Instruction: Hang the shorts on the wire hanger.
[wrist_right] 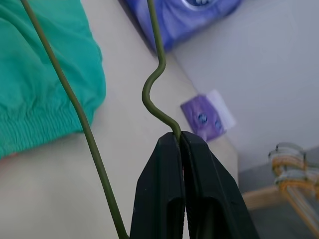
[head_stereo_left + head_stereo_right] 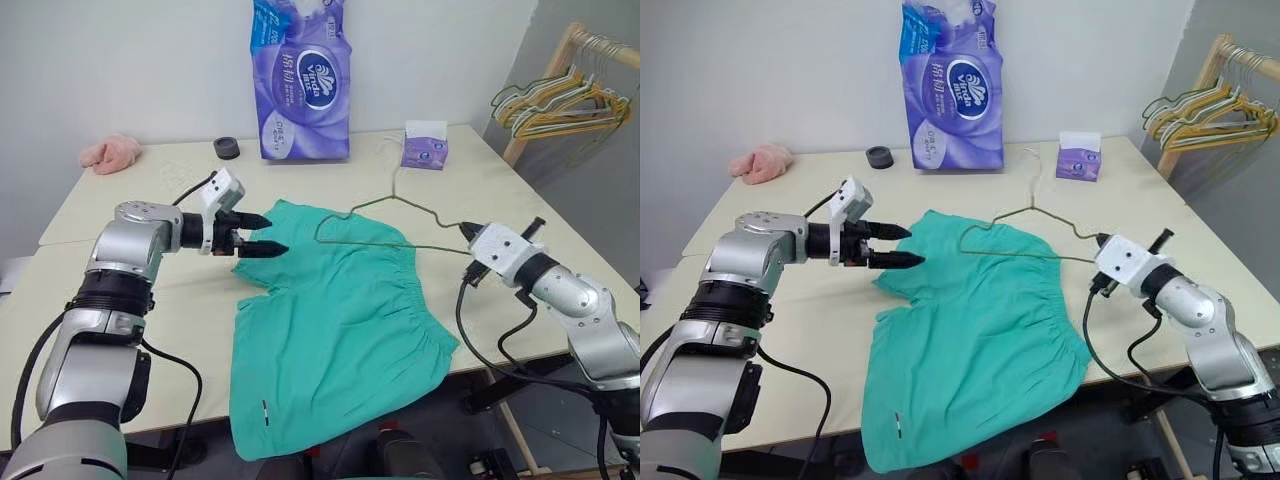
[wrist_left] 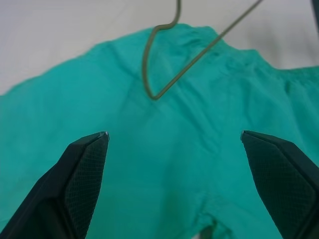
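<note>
I see the green shorts [image 2: 335, 330] lying flat on the table [image 2: 150, 300]. The bottom part of the shorts hangs a little over the table edge nearest me. The stretchy waistband runs along the side of the shorts that faces my right arm.

My left gripper [image 2: 262, 233] hangs just above the far left corner of the shorts. Its two black fingers [image 3: 82, 169] are spread wide apart, and there is nothing between them. In the left wrist view I look down past them at the green cloth.

My right gripper [image 1: 179, 142] is pinched tight on the wire hanger [image 2: 395, 220]. It holds the hanger by one end corner, beside the waistband of the shorts. The hanger sticks out from there across the far part of the shorts. Its other corner is over the cloth, close to my left gripper. Its hook points away from the shorts, toward the big purple pack [image 2: 300, 80] at the back.

Beyond the shorts there is also a small purple box [image 2: 425, 145], a black ring [image 2: 227, 148] and a pink cloth [image 2: 110, 153].
</note>
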### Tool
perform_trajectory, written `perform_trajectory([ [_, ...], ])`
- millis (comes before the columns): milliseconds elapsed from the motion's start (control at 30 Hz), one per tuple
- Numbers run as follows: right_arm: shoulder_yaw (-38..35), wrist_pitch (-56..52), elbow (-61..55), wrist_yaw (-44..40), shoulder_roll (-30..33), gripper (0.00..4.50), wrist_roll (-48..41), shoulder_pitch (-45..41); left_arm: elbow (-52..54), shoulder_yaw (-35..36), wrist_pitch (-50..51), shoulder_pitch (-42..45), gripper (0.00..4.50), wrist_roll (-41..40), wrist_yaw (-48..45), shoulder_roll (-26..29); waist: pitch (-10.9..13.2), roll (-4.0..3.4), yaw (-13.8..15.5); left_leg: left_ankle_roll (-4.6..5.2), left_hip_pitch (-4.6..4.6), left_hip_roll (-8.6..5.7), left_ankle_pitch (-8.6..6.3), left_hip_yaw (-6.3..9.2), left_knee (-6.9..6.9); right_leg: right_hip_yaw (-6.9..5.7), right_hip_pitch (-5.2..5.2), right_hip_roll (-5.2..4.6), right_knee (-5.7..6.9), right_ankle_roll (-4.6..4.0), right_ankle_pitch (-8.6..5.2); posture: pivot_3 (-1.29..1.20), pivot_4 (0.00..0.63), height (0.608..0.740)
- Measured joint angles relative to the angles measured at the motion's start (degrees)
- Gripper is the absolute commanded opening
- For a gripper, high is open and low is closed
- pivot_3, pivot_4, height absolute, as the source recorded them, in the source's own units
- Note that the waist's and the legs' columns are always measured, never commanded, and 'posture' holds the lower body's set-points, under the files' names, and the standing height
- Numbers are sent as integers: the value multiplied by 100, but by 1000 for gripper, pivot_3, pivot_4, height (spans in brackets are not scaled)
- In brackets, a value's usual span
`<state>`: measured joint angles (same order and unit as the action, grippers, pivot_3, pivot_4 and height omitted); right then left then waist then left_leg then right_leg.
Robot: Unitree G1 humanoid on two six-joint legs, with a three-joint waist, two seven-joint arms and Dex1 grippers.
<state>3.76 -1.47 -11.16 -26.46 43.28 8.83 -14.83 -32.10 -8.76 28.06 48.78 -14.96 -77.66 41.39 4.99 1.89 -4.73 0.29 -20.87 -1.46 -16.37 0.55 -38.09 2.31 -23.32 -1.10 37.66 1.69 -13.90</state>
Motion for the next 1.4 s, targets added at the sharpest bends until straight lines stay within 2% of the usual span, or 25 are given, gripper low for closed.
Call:
perform_trajectory([
  [300,264,1363,6,-367,-91,44,120,-9,-8,-56,-121,-205,4500,169,-284,-70,2,4,-9,1,1,5,0,1,0,1,0,0,2,-2,1,-112,62,740],
  [433,333,1558,-1,-485,-211,44,116,8,222,-66,-62,-464,4500,157,-449,-92,2,3,-11,1,2,5,-1,1,-1,2,-1,-2,5,-2,1,-116,63,740],
  [567,337,1606,-2,-571,-310,44,117,-11,894,-239,202,-959,4500,66,-825,-63,2,3,-14,1,1,5,-1,3,-1,2,-2,-4,8,-4,0,-117,65,740],
  [767,334,1642,-2,-618,-336,44,117,-26,1344,-262,423,-1094,4500,-15,-1008,55,2,3,-10,1,2,4,-1,2,-4,1,-1,-4,9,-4,0,-116,66,740],
  [867,333,1672,-2,-625,-371,0,112,-30,1347,-288,451,-1093,3946,-13,-1023,54,2,3,-10,1,2,4,-1,2,-5,1,-1,-4,9,-4,0,-116,66,740],
  [1267,250,1692,-5,-728,-440,0,-56,-39,1517,-347,553,-1278,218,-55,-1026,39,2,3,-12,1,3,4,-1,3,-4,1,-1,-4,10,-5,0,-120,72,740],
  [1300,242,1693,-5,-734,-440,0,-59,-39,1538,-347,557,-1283,11,-56,-1022,39,2,3,-11,1,3,4,-1,3,-5,1,-1,-4,10,-4,0,-120,72,740],
  [1400,206,1691,-6,-743,-441,0,-59,-38,1598,-346,561,-1312,11,-76,-1005,19,2,3,-11,1,3,4,-1,2,-4,1,-1,-4,10,-4,0,-119,73,740],
])
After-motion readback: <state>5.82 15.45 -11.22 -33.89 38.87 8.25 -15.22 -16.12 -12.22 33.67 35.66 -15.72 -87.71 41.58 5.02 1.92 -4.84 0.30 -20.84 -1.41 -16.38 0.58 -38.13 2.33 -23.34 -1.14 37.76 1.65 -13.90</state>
